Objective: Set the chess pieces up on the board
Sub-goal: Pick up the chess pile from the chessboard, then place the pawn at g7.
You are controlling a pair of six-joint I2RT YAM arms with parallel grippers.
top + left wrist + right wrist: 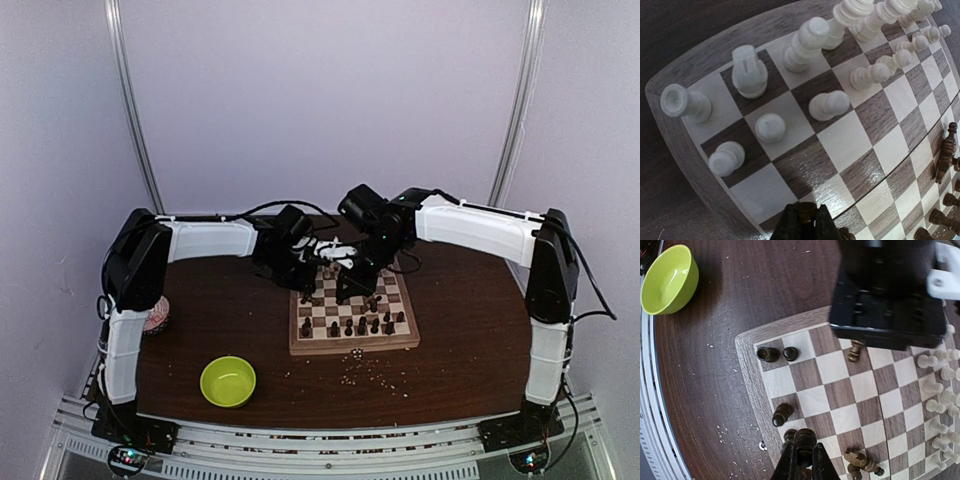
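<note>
The board [300,345] lies mid-table. Cream pieces [749,71] stand in rows at its far end, and several more show in the right wrist view [939,390]. Dark brown pieces [362,325] stand along its near rows. My left gripper [805,221] is over the far left of the board, shut on a dark brown piece [806,212]. From the right wrist view that piece [856,350] hangs under the left gripper's body [887,295]. My right gripper [804,457] is shut on a dark brown piece [805,436] above the board's near edge. A dark piece [862,460] lies toppled nearby.
A lime-green bowl [228,381] sits at the front left and also shows in the right wrist view [669,279]. Pale crumbs [375,372] are scattered in front of the board. A small pink and white object [157,319] sits by the left arm's base.
</note>
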